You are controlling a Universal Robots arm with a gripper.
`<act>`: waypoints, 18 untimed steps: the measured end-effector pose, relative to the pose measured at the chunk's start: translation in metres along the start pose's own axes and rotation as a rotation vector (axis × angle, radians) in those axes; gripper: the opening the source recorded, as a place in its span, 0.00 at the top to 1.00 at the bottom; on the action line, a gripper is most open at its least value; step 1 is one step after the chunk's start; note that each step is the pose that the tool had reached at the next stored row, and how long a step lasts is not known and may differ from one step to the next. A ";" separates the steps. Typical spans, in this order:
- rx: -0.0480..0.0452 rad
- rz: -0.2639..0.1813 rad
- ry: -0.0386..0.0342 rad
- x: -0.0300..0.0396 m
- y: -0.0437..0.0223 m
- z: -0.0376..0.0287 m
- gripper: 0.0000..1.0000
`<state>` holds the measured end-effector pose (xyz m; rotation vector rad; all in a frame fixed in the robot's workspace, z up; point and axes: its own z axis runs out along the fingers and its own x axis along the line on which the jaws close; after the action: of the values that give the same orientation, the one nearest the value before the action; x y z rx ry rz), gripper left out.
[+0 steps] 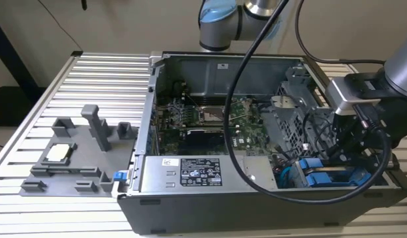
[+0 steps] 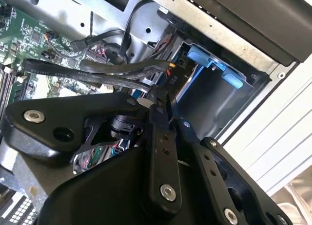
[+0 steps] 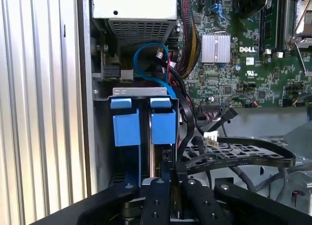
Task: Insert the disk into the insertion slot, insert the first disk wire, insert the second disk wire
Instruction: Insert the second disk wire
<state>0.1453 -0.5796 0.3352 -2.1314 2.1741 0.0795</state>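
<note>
Judging by the bright blue plastic carrier tabs (image 3: pixel 141 122) seated in the grey sheet-metal drive bay (image 3: pixel 105 132) beside the power supply, the disk looks inserted, while the black end effector (image 3: pixel 174 178), fingers nearly together, pinches a dark connector at the disk's end, the exterior view adding the open computer case (image 1: pixel 256 198) on the ribbed surface (image 1: pixel 90 79).

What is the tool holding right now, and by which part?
The tool appears closed on a black connector at a cable's end, beside the disk in the insertion slot.
</note>
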 end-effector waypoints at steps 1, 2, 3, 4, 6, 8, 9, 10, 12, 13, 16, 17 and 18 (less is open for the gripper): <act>0.0001 0.000 0.0002 0.0000 0.0000 0.0001 0.83; -0.0001 0.000 0.0005 0.0000 0.0000 0.0001 0.76; -0.0001 0.000 0.0011 0.0000 0.0000 -0.0005 0.76; -0.0003 0.000 0.0012 -0.0002 -0.0001 -0.0020 0.76; -0.0005 0.000 0.0015 -0.0008 -0.0003 -0.0080 0.76; -0.0006 0.000 0.0013 -0.0016 -0.0005 -0.0158 0.76; -0.0006 0.000 0.0015 -0.0020 -0.0006 -0.0198 0.76; -0.0007 0.000 0.0015 -0.0025 -0.0007 -0.0239 0.76; -0.0006 0.000 0.0017 -0.0033 -0.0010 -0.0322 0.76; -0.0007 0.000 0.0019 -0.0038 -0.0011 -0.0361 0.76; -0.0007 0.000 0.0024 -0.0048 -0.0014 -0.0455 0.76; -0.0007 0.000 0.0023 -0.0048 -0.0014 -0.0458 0.76; -0.0007 0.000 0.0021 -0.0048 -0.0014 -0.0459 0.76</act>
<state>0.1453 -0.5797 0.3813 -2.1329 2.1756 0.0780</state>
